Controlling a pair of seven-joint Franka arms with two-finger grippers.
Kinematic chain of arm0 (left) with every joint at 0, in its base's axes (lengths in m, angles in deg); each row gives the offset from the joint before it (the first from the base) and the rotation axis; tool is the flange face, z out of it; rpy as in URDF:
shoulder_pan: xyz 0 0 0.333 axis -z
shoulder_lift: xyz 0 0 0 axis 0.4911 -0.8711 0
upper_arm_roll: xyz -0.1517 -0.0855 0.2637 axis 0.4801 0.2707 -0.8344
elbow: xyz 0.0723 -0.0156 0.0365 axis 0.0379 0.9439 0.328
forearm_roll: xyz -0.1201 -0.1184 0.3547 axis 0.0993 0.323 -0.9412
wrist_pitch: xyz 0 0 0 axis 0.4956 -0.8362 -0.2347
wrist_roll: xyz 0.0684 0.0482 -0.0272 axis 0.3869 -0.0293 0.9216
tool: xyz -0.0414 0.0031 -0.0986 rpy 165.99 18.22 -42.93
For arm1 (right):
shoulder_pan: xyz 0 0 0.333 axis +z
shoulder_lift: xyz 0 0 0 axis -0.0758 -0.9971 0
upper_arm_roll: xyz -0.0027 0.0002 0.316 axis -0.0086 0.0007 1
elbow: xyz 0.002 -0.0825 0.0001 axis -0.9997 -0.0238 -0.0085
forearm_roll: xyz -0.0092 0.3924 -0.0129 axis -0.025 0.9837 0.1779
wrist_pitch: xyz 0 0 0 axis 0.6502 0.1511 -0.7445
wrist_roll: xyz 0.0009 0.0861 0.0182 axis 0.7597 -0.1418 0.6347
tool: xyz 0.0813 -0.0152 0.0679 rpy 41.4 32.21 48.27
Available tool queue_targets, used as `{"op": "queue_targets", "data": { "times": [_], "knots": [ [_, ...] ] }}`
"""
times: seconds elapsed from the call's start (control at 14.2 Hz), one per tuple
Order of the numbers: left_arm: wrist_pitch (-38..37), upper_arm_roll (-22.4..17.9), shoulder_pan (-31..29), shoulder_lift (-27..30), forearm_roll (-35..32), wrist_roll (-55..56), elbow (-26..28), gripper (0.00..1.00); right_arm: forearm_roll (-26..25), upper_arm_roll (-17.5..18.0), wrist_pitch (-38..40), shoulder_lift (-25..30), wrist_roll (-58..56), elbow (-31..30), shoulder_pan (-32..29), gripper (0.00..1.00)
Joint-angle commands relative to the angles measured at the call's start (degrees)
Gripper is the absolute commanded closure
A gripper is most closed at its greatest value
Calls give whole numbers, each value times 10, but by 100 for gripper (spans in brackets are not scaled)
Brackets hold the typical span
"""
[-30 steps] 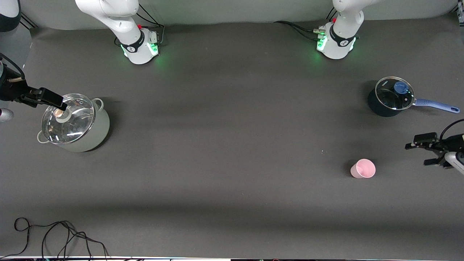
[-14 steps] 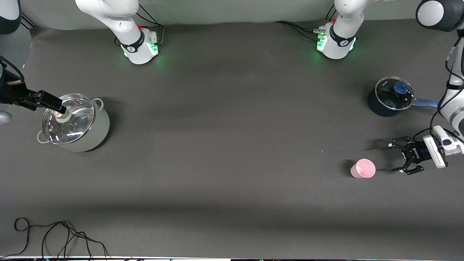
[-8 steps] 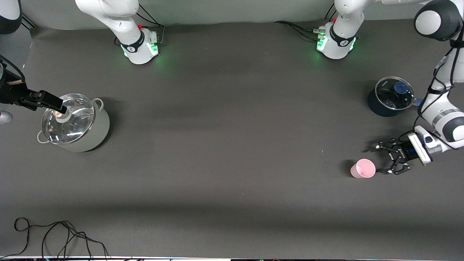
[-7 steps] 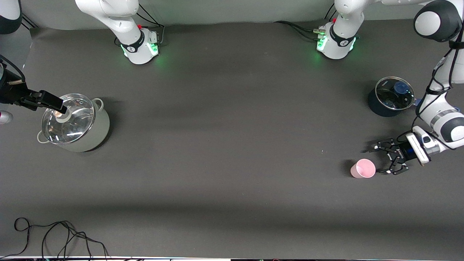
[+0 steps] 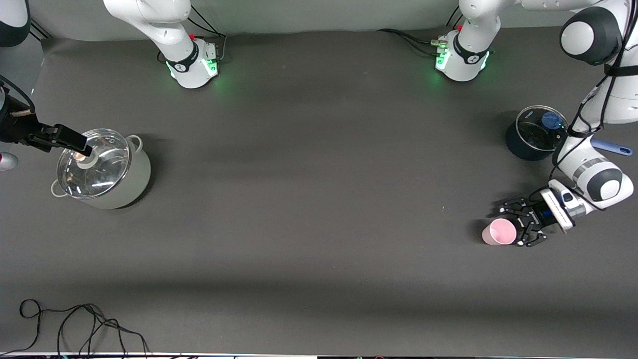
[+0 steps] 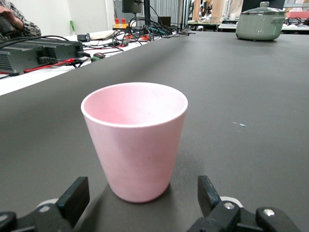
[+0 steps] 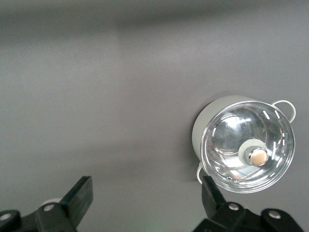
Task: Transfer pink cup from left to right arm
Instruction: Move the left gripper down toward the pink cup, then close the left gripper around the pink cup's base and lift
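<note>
The pink cup [image 5: 498, 232] stands upright on the dark table near the left arm's end. My left gripper [image 5: 513, 227], the black claw, is low at the table beside the cup and open. In the left wrist view the cup [image 6: 135, 140] stands just ahead of the left gripper [image 6: 141, 195], with one finger [image 6: 75, 195] on each side, apart from it. My right gripper [image 5: 82, 145] hangs open and empty over the glass lid of the grey-green pot [image 5: 114, 187] at the right arm's end. The right wrist view shows the right gripper [image 7: 145, 198] and that pot [image 7: 247, 145].
A dark blue saucepan [image 5: 521, 144] with a glass lid and a blue handle [image 5: 612, 147] stands farther from the front camera than the cup, under the left arm. Black cables [image 5: 75, 324] lie at the table's front edge. The left wrist view shows cables and boxes [image 6: 43, 50] off the table's edge.
My left gripper has come in from the left arm's end of the table, open, and now flanks the pink cup. The cup and the right arm have not moved.
</note>
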Motion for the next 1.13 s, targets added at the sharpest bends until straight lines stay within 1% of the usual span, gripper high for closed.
{"op": "queue_targets", "data": {
  "times": [0.0, 0.35, 0.49, 0.7, 0.78, 0.85, 0.99, 1.06],
  "knots": [
    [14, 1, 8, -1, 27, -16, 7, 0, -1, -3, 5, -5, -12, 12, 4, 0],
    [29, 5, 24, -7, 43, -16, 7, 1, -1, -3, 6, -3, -12, 10, 4, 0],
    [30, 5, 25, -7, 44, -16, 7, 9, -1, -3, 6, -5, -12, 11, 4, 0],
    [33, 5, 25, -7, 45, -16, 7, 27, -1, -3, 6, -6, -12, 12, 4, 0],
    [33, 5, 25, -7, 45, -16, 7, 30, -1, -3, 6, -7, -12, 12, 4, 0],
    [33, 5, 25, -7, 44, -16, 7, 37, -1, -3, 6, -6, -12, 12, 4, 0],
    [32, 5, 24, -5, 44, -15, 7, 39, -1, -3, 5, -6, -12, 12, 4, 0],
    [32, 5, 25, -3, 45, -10, 6, 44, -1, -3, 6, -7, -12, 13, 4, 0]
  ]
}}
